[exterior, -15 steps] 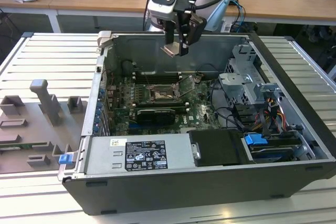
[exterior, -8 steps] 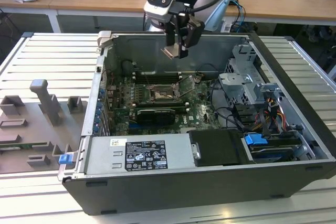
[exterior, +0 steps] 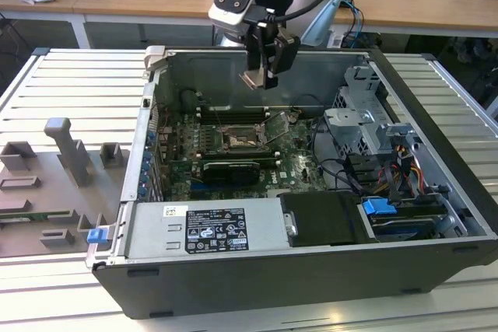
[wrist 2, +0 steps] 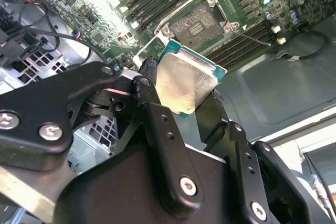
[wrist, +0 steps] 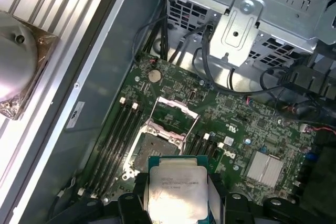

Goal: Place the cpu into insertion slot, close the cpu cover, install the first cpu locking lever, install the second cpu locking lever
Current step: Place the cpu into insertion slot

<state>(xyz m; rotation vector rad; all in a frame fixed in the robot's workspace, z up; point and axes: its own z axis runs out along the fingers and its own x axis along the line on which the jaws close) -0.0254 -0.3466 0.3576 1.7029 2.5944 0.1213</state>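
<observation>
CPU (wrist 2: 184,85) hangs gripped in the gripper's (exterior: 263,75) closed jaws above the far side of the open computer case (exterior: 311,285). A tilted descent could knock it on the open cover (wrist: 178,107) or seat it crooked in the slot (wrist: 152,153), damaging both.

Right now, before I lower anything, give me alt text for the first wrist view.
The gripper is shut on the cpu, held in the air above the green motherboard. On the board the insertion slot lies empty, with the cpu cover swung open beside it.
</observation>
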